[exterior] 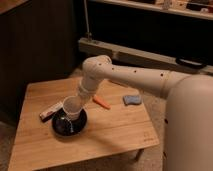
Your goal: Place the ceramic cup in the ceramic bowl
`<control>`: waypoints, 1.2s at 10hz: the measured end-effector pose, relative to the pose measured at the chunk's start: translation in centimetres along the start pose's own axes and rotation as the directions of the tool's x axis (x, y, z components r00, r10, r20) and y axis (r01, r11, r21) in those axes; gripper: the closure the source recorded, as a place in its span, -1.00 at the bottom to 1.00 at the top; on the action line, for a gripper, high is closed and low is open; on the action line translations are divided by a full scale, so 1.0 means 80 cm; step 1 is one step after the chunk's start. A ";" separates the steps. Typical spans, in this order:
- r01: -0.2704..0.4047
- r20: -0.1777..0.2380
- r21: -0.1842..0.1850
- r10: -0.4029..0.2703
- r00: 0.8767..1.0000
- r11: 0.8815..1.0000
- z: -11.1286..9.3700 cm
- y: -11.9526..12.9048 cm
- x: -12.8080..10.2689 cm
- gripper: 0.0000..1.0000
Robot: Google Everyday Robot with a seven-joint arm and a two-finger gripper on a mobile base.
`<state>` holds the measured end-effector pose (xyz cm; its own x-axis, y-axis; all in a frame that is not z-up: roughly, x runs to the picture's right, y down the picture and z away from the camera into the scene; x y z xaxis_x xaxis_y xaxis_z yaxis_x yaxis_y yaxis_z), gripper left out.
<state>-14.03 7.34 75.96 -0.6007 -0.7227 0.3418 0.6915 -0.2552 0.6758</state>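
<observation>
The off-white ceramic cup (71, 108) is tilted, its rim facing the camera, directly over the black ceramic bowl (61, 126) on the wooden table (115, 135). The cup's lower edge is at or just inside the bowl's rim. My gripper (78, 99) comes down from the white arm behind the cup and is shut on the cup. The cup hides most of the fingers.
A small wrapped bar (50, 110) lies just left of the bowl. An orange carrot-like item (101, 102) lies right of the arm, and a blue sponge (132, 100) lies further right. The robot's white body (190, 130) fills the right side. Dark cabinets stand behind the table.
</observation>
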 end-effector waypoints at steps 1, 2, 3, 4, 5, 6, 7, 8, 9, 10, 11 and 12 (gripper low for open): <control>0.012 0.014 -0.006 -0.011 1.000 1.000 0.009 -0.005 0.005 0.99; 0.020 0.027 -0.010 -0.020 0.999 1.000 0.016 -0.009 0.009 0.91; 0.023 0.039 -0.017 -0.022 0.999 1.000 0.021 -0.009 0.010 0.76; 0.027 0.061 -0.028 -0.025 0.998 0.999 0.030 -0.009 0.012 0.52; 0.033 0.080 -0.036 -0.030 0.996 0.999 0.041 -0.010 0.014 0.31; 0.037 0.095 -0.040 -0.033 0.995 0.999 0.048 -0.011 0.015 0.15; 0.036 0.115 -0.043 -0.031 0.993 0.998 0.055 -0.007 0.015 -0.13; 0.034 0.121 -0.043 -0.028 0.992 0.999 0.057 -0.006 0.016 -0.29; 0.034 0.128 -0.041 -0.028 0.991 0.999 0.060 -0.007 0.018 -0.49; 0.031 0.135 -0.040 -0.026 0.991 0.999 0.061 -0.007 0.019 -0.59; 0.029 0.140 -0.038 -0.023 0.990 0.999 0.061 -0.006 0.019 -0.60; 0.024 0.144 -0.035 -0.018 0.989 0.999 0.061 -0.005 0.022 -0.60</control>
<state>-17.32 9.33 79.46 -0.6647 -0.6181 0.4196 0.6907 -0.2943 0.6606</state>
